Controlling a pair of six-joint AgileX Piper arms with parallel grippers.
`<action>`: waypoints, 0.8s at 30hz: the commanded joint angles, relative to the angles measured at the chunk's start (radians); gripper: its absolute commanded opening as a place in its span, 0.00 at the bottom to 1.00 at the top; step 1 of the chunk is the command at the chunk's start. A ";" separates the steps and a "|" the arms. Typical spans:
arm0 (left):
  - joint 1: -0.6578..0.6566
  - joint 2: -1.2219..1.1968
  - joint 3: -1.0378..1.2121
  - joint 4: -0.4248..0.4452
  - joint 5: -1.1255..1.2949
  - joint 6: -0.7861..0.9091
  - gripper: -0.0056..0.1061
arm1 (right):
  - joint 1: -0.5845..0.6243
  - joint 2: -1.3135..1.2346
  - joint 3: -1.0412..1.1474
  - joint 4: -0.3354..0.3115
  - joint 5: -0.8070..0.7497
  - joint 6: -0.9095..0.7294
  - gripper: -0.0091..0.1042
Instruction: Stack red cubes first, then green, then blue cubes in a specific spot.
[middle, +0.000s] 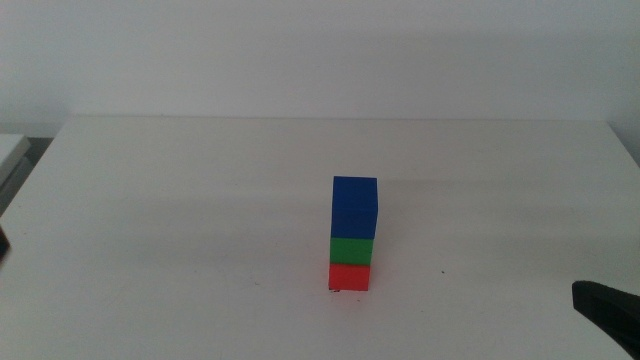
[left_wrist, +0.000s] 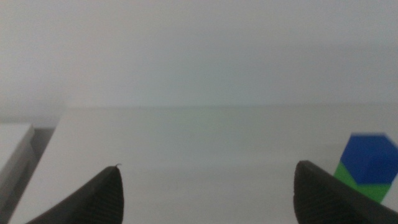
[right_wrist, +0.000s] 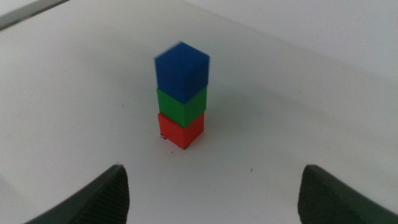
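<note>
A tower of three cubes stands near the middle of the white table: the red cube (middle: 349, 276) at the bottom, the green cube (middle: 352, 250) on it, the blue cube (middle: 354, 207) on top. The tower also shows in the right wrist view with red (right_wrist: 181, 130), green (right_wrist: 181, 106) and blue (right_wrist: 181, 71). The marked spot shows only as tiny dark scribbles (middle: 336, 291) at the red cube's foot. My right gripper (right_wrist: 214, 193) is open and empty, back from the tower; it shows at the lower right edge (middle: 608, 308) of the middle view. My left gripper (left_wrist: 208, 196) is open and empty, with the blue (left_wrist: 370, 159) and green (left_wrist: 367, 186) cubes off to one side.
A tiny dark speck (middle: 443, 271) lies on the table right of the tower. A pale object (middle: 10, 150) sits off the table's far left corner. A dark part (middle: 3, 243) shows at the left edge.
</note>
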 joint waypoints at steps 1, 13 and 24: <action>0.000 -0.076 0.073 -0.002 -0.014 -0.002 0.89 | -0.078 -0.020 0.047 0.081 -0.067 -0.002 0.77; 0.000 -0.214 0.322 0.005 -0.209 -0.002 0.89 | -0.569 -0.205 0.254 0.273 -0.380 -0.002 0.77; 0.000 -0.237 0.488 0.112 -0.327 -0.002 0.89 | -0.794 -0.525 0.567 0.188 -0.380 -0.002 0.77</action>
